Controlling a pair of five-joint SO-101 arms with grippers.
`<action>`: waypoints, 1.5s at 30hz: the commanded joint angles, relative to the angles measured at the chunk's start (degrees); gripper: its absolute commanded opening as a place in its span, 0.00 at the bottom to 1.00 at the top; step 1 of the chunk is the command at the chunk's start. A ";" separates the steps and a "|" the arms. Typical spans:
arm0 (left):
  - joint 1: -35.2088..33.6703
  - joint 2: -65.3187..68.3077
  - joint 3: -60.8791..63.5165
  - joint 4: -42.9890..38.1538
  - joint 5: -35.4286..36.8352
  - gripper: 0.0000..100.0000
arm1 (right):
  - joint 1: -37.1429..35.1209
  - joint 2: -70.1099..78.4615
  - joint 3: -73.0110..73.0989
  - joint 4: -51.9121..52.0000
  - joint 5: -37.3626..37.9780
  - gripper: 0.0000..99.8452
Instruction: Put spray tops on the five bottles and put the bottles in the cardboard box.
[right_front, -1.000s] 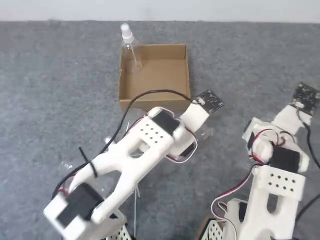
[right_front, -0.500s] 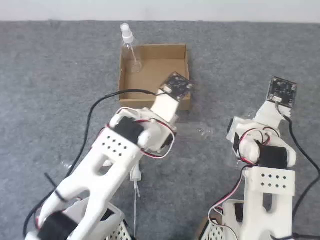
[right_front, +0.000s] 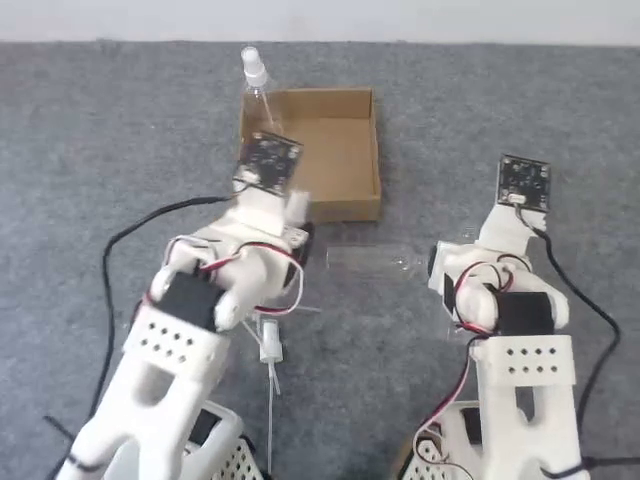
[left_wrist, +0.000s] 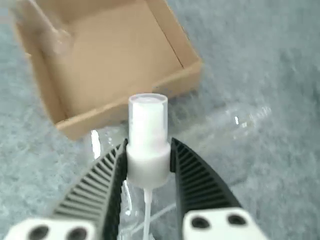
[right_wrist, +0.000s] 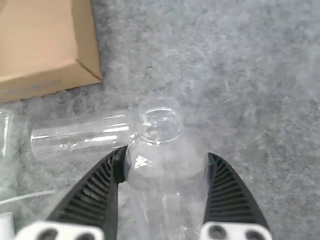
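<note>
My left gripper is shut on a white spray top, held upright just in front of the cardboard box. My right gripper is shut on a clear bottle with an open neck and no top, held above the grey carpet. In the high view the left arm is at the box's front left and the right arm stands to the right. One bottle with a spray top stands in the box's back left corner.
Another topless clear bottle lies on the carpet between the arms, in front of the box. A loose spray top with its long tube lies by the left arm. Open carpet stretches to the right of the box.
The left arm has swung left with the spray top, from the box's front right corner to its front left. The right arm has shifted left toward the middle with its bottle.
</note>
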 joint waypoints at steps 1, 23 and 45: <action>-2.11 -5.89 1.19 -3.78 1.32 0.02 | -2.15 -1.98 -0.88 -1.01 3.52 0.10; -6.86 -34.90 10.42 -5.45 2.81 0.01 | -6.29 -13.49 5.10 -3.30 8.35 0.10; -6.77 -52.66 13.05 -17.85 8.79 0.01 | -22.11 -41.36 25.14 -13.67 15.91 0.10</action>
